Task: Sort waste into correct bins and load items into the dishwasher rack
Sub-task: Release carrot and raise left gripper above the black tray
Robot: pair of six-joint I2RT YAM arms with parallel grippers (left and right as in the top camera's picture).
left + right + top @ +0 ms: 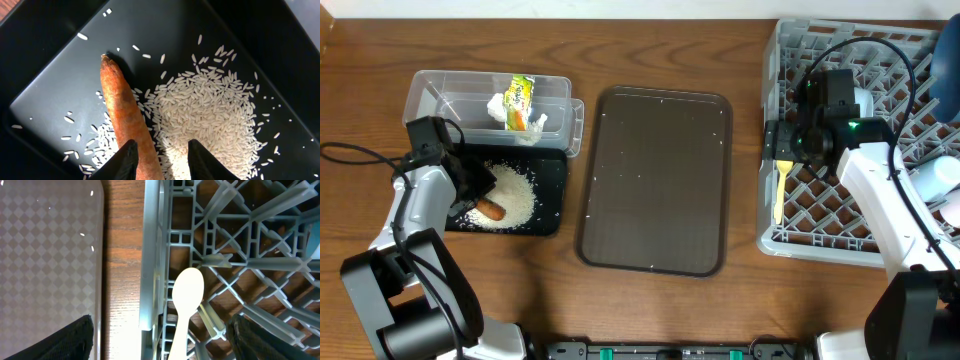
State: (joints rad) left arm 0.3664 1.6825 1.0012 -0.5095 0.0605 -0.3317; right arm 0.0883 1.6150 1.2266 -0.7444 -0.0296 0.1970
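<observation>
Shows the carrot piece (122, 107) lying in the black tray (45, 85) beside the rice heap (210, 110), between left gripper (161, 143) fingers parted narrowly, not pinching it. Shows the right gripper (162, 320) spread wide over the pale yellow spoon (187, 292), which rests in the dishwasher rack (150, 255). Looks like a set-down step; next calls for lifting both straight clear.

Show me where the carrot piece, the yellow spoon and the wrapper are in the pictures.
carrot piece (125, 117), left wrist view, middle of its body.
yellow spoon (183, 305), right wrist view, neck below its bowl.
wrapper (521, 100), overhead view, its centre.
</observation>
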